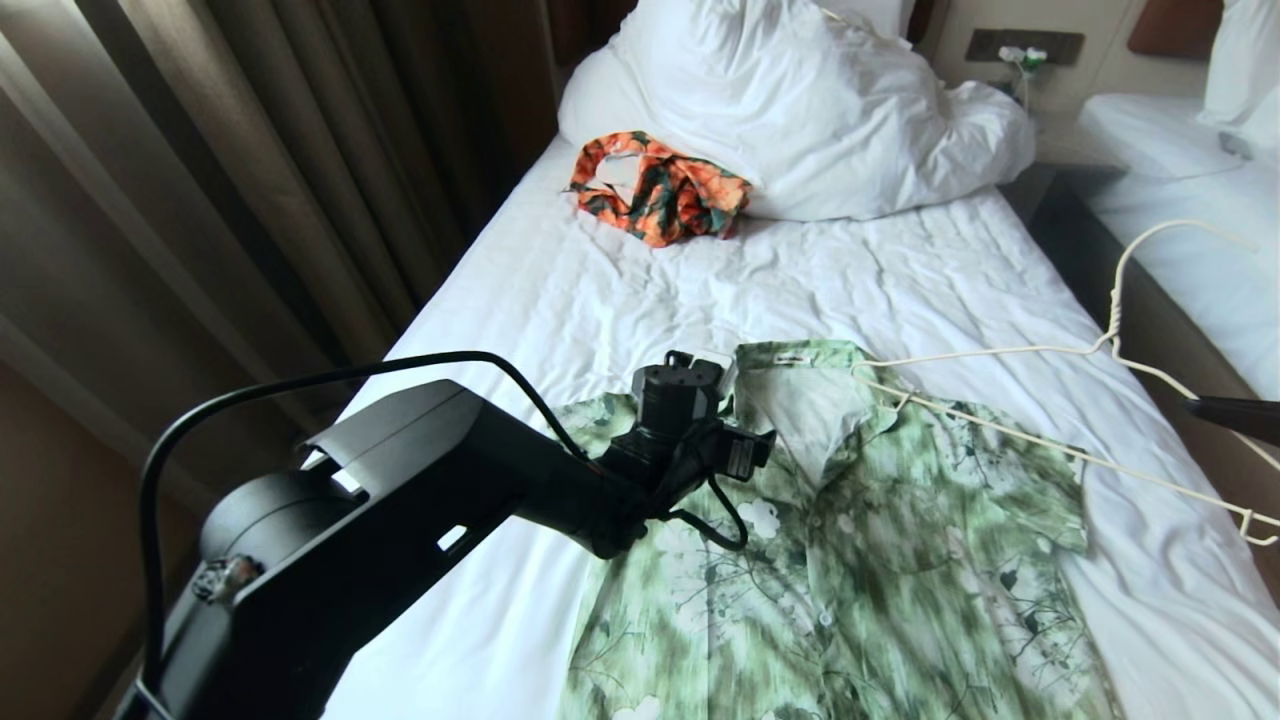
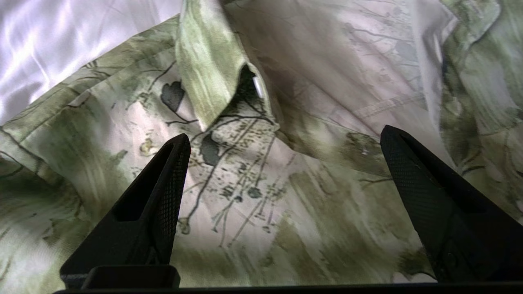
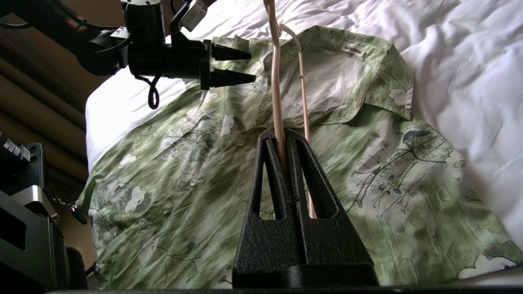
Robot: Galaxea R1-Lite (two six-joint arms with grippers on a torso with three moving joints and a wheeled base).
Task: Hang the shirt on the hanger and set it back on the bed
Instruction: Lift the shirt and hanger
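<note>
Over the shirt (image 1: 850, 540) collar, left gripper (image 2: 286, 139) gapes empty; right gripper (image 3: 282, 143) pinches the hanger (image 1: 1100, 345) (one end inside). Next I lift the collar.

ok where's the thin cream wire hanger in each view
Head view: thin cream wire hanger at right, one end at the green floral shirt's collar.
Left wrist view: not visible, only shirt.
Right wrist view: hanger centre, running up from the shut right gripper.
Shared landmark: the shirt's collar.
</note>
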